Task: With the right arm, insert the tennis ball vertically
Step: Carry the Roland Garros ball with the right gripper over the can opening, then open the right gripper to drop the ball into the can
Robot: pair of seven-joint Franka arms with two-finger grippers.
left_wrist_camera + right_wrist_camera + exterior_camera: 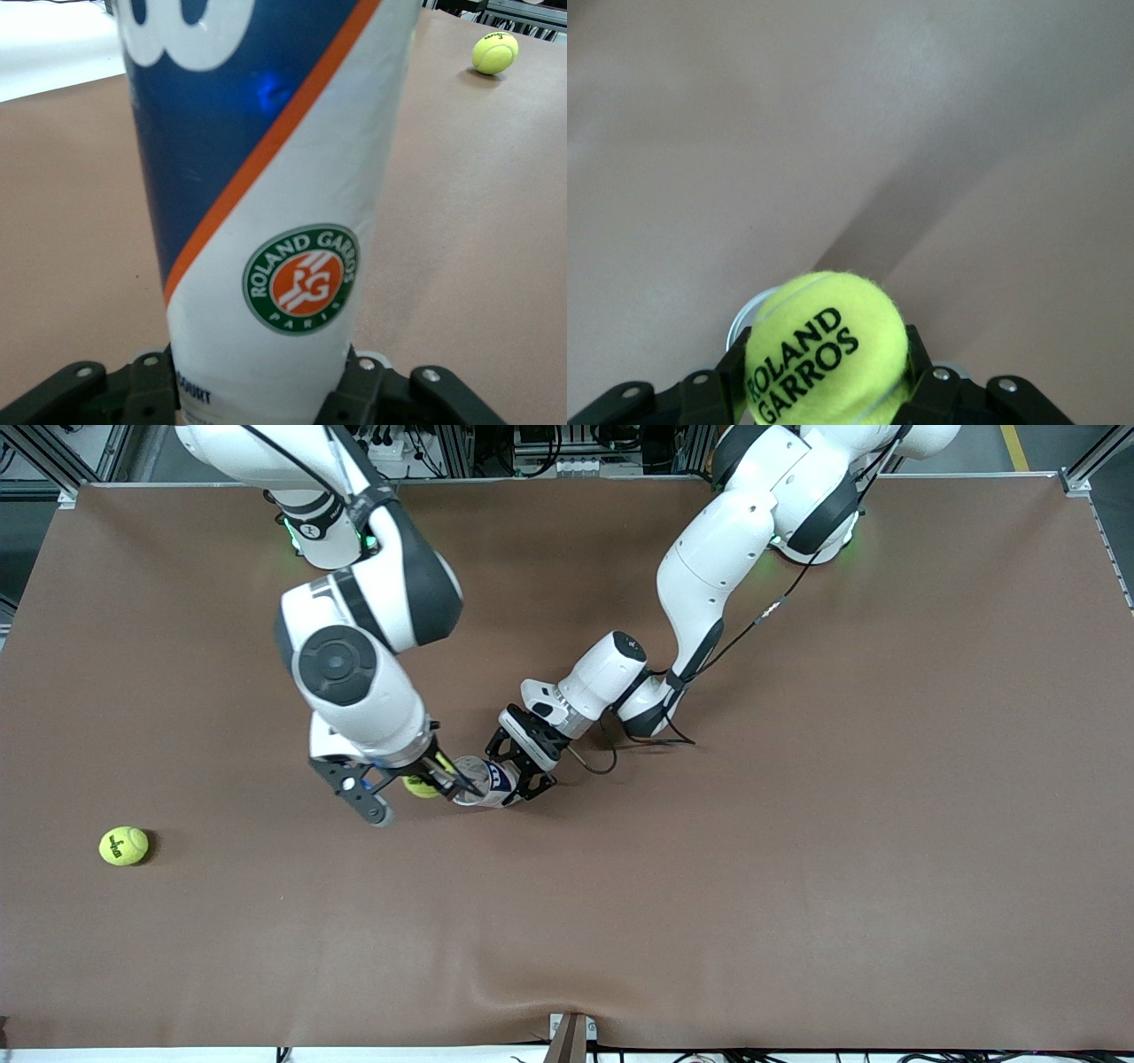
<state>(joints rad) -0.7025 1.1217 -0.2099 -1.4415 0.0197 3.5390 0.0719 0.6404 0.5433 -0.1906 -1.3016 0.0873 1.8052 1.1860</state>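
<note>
Tennis ball [826, 354] number one sits between the fingers of our right gripper [403, 784]. The fingers squeeze it from both sides, and we can read black letters on its yellow fuzz. In the front view it shows as a small yellow spot just left of the middle of the frame.

Our left gripper [518, 766] has its fingers closed tight around the ball can [266, 204]. The can is white and blue with an orange stripe and a round green badge. It is held at a tilt, right beside the ball we hold. In the right wrist view we see a bit of a pale round rim peeking out under the ball. We think that is the top of the can, but we cannot be sure.

So the picking up looks done, and the can is held steady. What is left, we think, is to line the ball up over the open top and let it drop straight down inside. The ball is not in the can yet.

A second tennis ball [124, 845] lies alone on the table, low in the left part of the front view, well apart from everything else.

The table wears a smooth brown cover with a small wrinkle at the bottom edge. Along the top of the frame we see metal frames and cables.
</note>
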